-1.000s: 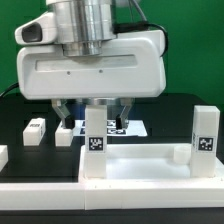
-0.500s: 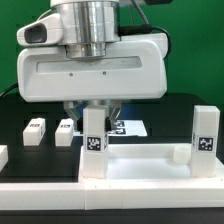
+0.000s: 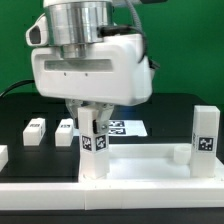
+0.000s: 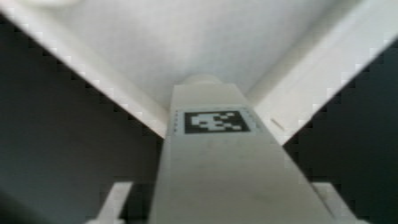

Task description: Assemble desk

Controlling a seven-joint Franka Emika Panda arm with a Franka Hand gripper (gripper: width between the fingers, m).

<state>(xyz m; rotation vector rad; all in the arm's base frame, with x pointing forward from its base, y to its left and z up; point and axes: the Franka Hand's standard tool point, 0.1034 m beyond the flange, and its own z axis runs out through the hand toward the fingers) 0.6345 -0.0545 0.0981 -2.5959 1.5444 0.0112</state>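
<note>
While 2 loose legs [image 3: 32, 131] are left lying, the middle leg [image 3: 95, 165] is stood on the tabletop [image 3: 145, 170] and straddled by the gripper [image 3: 95, 127]; its squeeze cannot be told. The right leg [image 3: 204, 140] is already stood up.

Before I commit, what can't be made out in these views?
Exterior view: whether the gripper grips the leg under it; fingertips small, shadowed.
Exterior view: marker board partly hidden behind the gripper.
Wrist view: leg's foot and its seat in the tabletop hidden by the leg itself; blurred.
</note>
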